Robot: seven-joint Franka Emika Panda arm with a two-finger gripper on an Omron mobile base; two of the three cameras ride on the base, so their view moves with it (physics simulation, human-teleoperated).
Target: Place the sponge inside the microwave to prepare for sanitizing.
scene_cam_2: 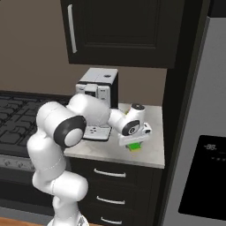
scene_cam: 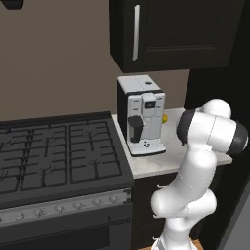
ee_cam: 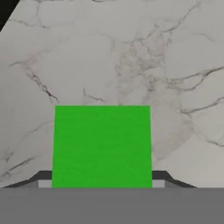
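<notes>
Green sponge [ee_cam: 102,146]; white grey-veined marble counter [ee_cam: 131,57]; white-black coffee machine [scene_cam: 141,116].

The white arm [scene_cam_2: 66,145] is rising from the base, bending at its dark elbow joint and reaching toward three o'clock in the right base view. Its gripper [scene_cam_2: 134,146] is pointing straight down, with the dark fingers [ee_cam: 41,176] pressing against both sides of the green sponge [ee_cam: 102,146].

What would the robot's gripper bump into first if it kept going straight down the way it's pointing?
The green sponge. The gripper points down at the marble counter, and its fingers already sit on either side of the sponge, seemingly gripping it. Under the sponge comes the counter; how close is unclear.
</notes>
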